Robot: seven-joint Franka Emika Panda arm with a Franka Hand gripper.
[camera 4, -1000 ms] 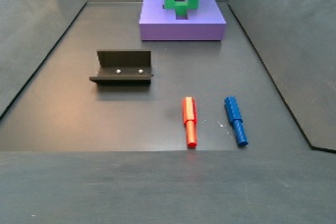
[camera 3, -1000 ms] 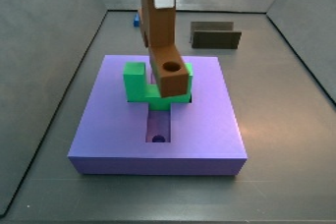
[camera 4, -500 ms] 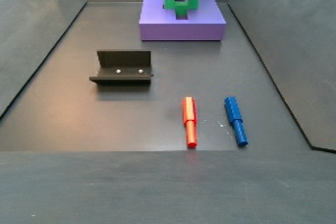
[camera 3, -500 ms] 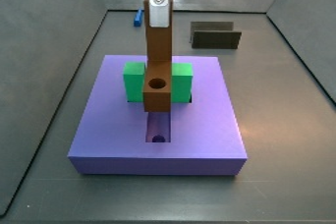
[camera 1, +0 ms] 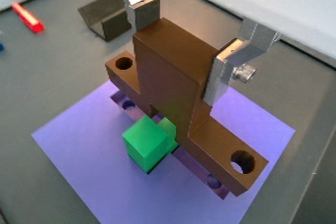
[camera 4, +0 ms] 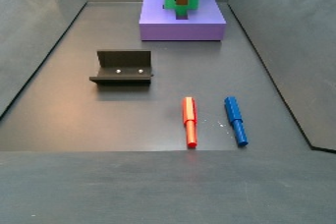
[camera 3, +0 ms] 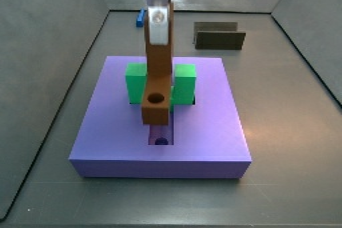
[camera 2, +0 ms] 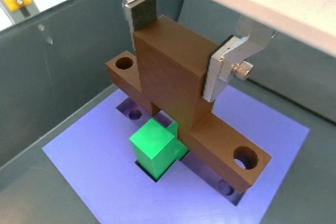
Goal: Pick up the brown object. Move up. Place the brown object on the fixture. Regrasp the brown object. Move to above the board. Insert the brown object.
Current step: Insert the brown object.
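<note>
The gripper [camera 1: 187, 41] hangs over the middle of the large lavender-purple flat square board [camera 3: 201, 132], its flat silver fingers [camera 2: 226, 69] clenched on the upper end of the orange-brown bar with a round hole, the brown object [camera 3: 156, 77]. In a side view the bar stands upright, its holed lower end still above the board's central lengthwise groove [camera 3: 160, 132], between the arms of the green U-shaped block [camera 3: 138, 83]. Both wrist views show the crosspiece with a round hole near each end, the green block [camera 2: 159, 146] just below it. The dark L-shaped fixture [camera 4: 122, 68] stands on the grey floor well apart from the board. Near the floor's front edge lie a red marker [camera 4: 190, 121] and a blue marker [camera 4: 235, 120], side by side.
</note>
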